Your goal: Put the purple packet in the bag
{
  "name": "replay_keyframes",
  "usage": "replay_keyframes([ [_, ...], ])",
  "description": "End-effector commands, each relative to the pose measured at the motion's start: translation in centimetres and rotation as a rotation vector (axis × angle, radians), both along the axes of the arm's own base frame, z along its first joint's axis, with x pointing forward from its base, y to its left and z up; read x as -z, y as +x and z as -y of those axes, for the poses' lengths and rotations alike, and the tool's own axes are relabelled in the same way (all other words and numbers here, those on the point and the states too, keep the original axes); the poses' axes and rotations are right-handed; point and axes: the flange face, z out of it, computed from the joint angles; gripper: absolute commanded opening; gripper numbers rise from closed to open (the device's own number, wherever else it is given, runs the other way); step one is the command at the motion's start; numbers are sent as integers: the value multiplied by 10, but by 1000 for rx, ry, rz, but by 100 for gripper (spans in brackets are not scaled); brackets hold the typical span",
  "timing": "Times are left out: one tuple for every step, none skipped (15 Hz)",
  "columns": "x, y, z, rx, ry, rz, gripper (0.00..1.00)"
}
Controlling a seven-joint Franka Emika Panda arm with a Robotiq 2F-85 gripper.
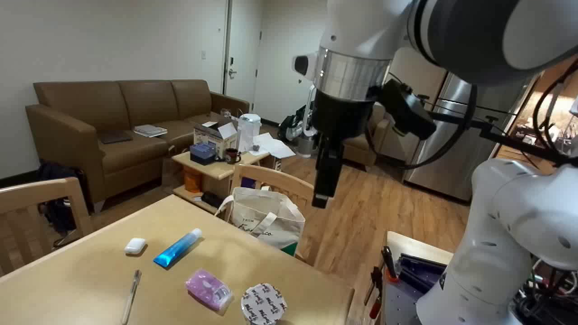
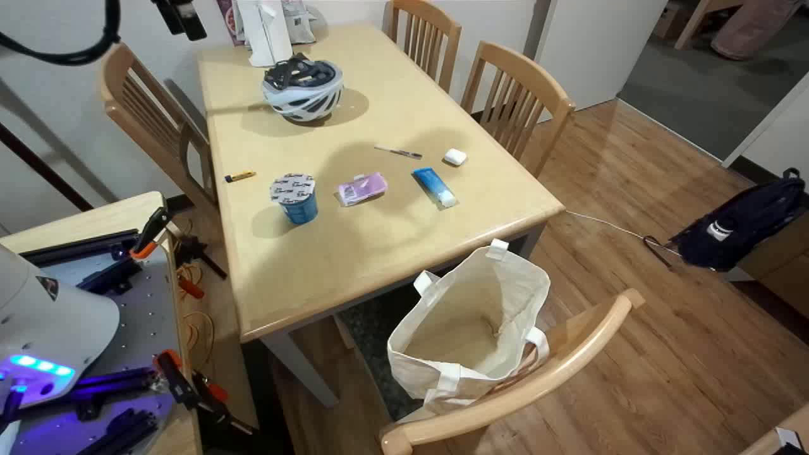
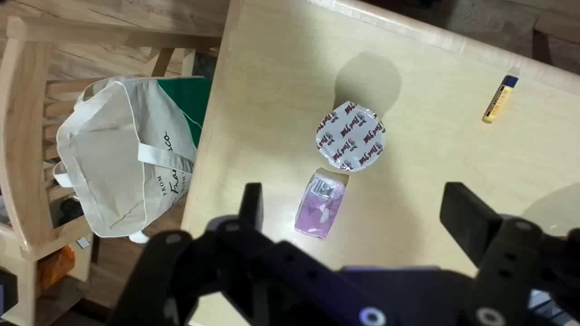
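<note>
The purple packet (image 1: 207,289) lies flat on the wooden table; it also shows in an exterior view (image 2: 363,188) and in the wrist view (image 3: 320,207). The cream cloth bag (image 1: 253,214) stands on a chair against the table's edge. Its mouth gapes upward, as seen in an exterior view (image 2: 436,328) and at the left of the wrist view (image 3: 113,172). My gripper (image 3: 356,210) is open and empty, high above the table. In the wrist view the packet appears between the fingers, nearer the left one, but well below them. My gripper also shows in an exterior view (image 1: 321,198).
A foil-lidded cup (image 2: 297,199) stands close beside the packet. A blue tube (image 2: 434,186), a pen (image 2: 398,152), a white case (image 2: 455,157), a yellow stick (image 2: 240,177) and a helmet (image 2: 303,91) are on the table (image 2: 284,284). The chair back (image 2: 537,392) rises behind the bag.
</note>
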Motion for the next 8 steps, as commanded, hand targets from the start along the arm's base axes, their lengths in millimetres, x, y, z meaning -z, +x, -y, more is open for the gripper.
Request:
replay_keyframes([
  [0, 0, 0, 0, 0, -1, 100],
  [0, 0, 0, 0, 0, -1, 100],
  [0, 0, 0, 0, 0, -1, 100],
  [0, 0, 0, 0, 0, -1, 100],
  [0, 0, 0, 0, 0, -1, 100],
  [0, 0, 0, 0, 0, -1, 100],
  [0, 0, 0, 0, 0, -1, 100],
  [5, 5, -5, -1, 44, 27, 100],
])
